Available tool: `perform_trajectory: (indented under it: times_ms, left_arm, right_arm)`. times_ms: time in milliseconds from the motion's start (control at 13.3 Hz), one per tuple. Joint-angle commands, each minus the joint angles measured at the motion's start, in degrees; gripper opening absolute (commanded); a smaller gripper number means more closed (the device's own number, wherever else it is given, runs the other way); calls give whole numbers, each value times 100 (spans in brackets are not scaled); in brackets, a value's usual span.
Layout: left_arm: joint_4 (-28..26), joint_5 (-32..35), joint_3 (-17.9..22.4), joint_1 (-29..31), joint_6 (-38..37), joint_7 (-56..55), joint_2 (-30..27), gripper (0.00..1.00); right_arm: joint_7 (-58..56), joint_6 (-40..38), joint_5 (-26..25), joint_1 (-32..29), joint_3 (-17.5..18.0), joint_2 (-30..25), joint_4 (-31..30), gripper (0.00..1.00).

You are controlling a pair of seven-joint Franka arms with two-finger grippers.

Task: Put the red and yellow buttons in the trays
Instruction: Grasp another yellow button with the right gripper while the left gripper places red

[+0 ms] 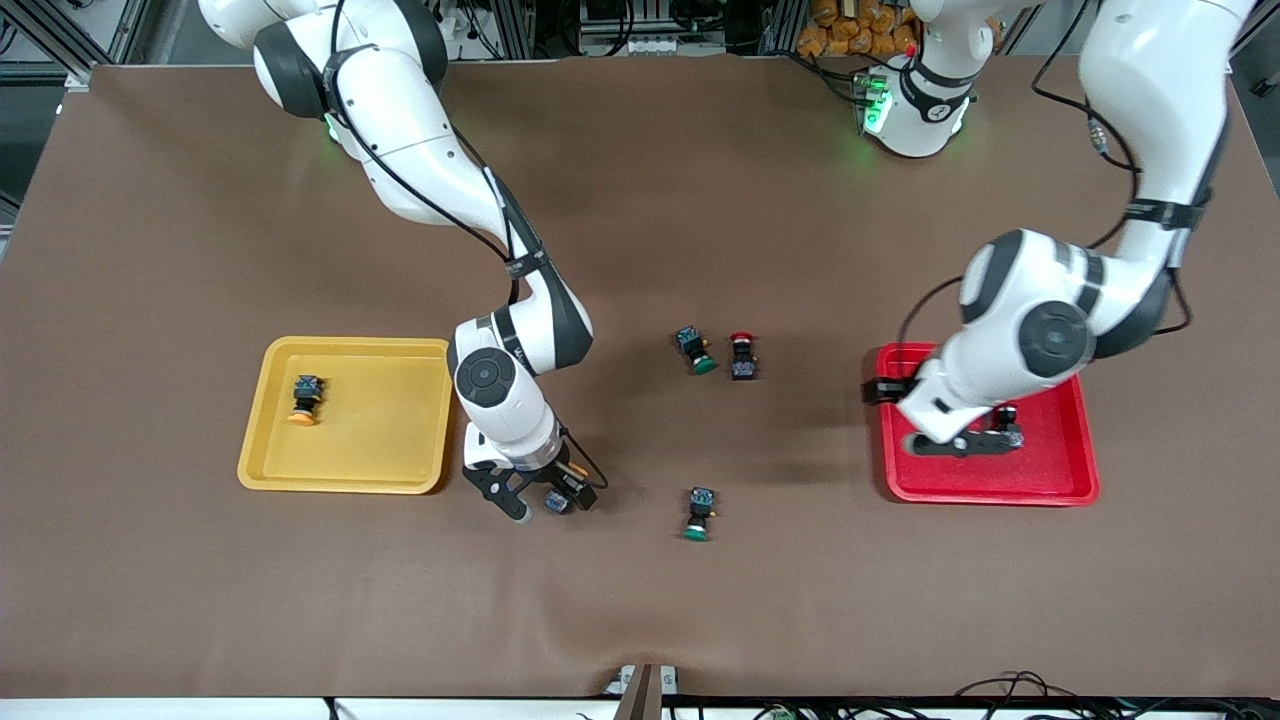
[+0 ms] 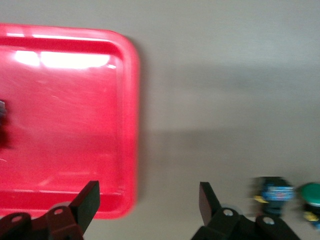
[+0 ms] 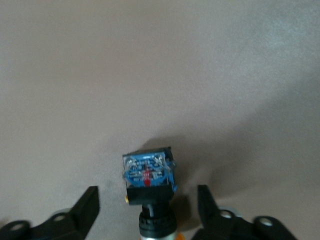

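Note:
My right gripper (image 1: 545,497) is open low over the table beside the yellow tray (image 1: 400,470). Its fingers straddle a yellow button (image 1: 557,503), which lies between them in the right wrist view (image 3: 149,185) and is not gripped. Another yellow button (image 1: 304,398) lies in the yellow tray. My left gripper (image 1: 960,443) is open and empty over the red tray (image 1: 1060,480); in the left wrist view it is above the tray's corner (image 2: 125,200). A red button (image 1: 1008,412) lies in the red tray, partly hidden by the gripper. A second red button (image 1: 742,355) lies mid-table.
A green-capped switch (image 1: 695,351) lies right beside the mid-table red button and also shows in the left wrist view (image 2: 285,194). Another green-capped switch (image 1: 699,514) lies nearer the front camera, between the two trays. The brown table mat (image 1: 200,600) spreads around them.

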Motion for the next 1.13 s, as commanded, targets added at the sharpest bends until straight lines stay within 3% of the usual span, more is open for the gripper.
perform_trajectory:
  times_ms: [0, 151, 377, 679, 1056]
  left_arm:
    - [251, -79, -7, -585, -123, -825, 257, 88]
    - [382, -70, -7, -955, -70, -1405, 476, 88]
    - [471, 0, 20, -1509, 78, -2108, 810, 87]
    - [436, 323, 64, -1713, 596, -2251, 1162, 89]
    - [374, 1124, 64, -1976, 1002, -2269, 1549, 89]
  right_arm:
    - [59, 33, 64, -92, -7, 172, 245, 32]
    - [50, 7, 56, -101, -25, 146, 245, 0]
    - [24, -395, 47, -109, -60, -318, 237, 0]
    - [-510, -2564, 55, -206, -419, -1328, 237, 0]
    - [-1925, -5262, -76, -347, -1060, -3164, 149, 0]
